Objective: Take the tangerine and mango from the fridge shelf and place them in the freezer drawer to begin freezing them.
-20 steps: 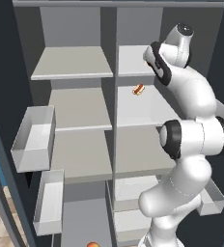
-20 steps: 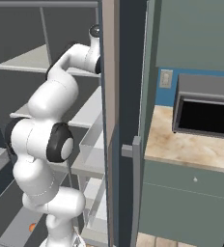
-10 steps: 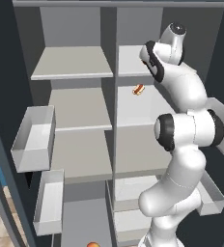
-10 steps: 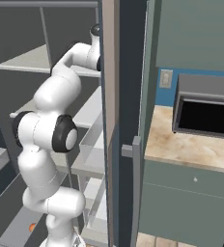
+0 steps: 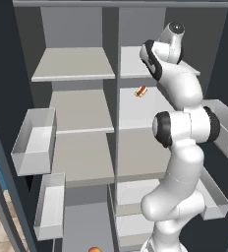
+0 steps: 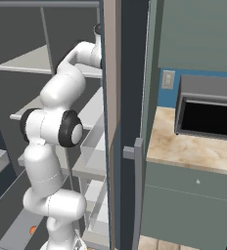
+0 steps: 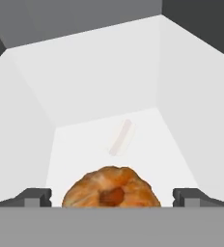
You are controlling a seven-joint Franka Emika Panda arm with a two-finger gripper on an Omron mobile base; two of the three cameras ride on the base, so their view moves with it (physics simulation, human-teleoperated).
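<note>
With its fingers spread apart, the gripper [image 7: 112, 198] straddles the tangerine [image 7: 111, 188] on the shelf [image 7: 147, 144], and closing off-centre could squeeze the fruit away.

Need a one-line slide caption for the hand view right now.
Hand view inside the fridge: open jaws straddle the tangerine on a pale shelf, white walls behind.

Greys, white and a little orange
Mottled orange-brown tangerine [image 7: 111, 188], dark reddish centre; red-and-tan hot dog [image 5: 141, 91] on pale grey shelf [image 5: 135, 106]; white arm [image 5: 182, 147], dark joints.
</note>
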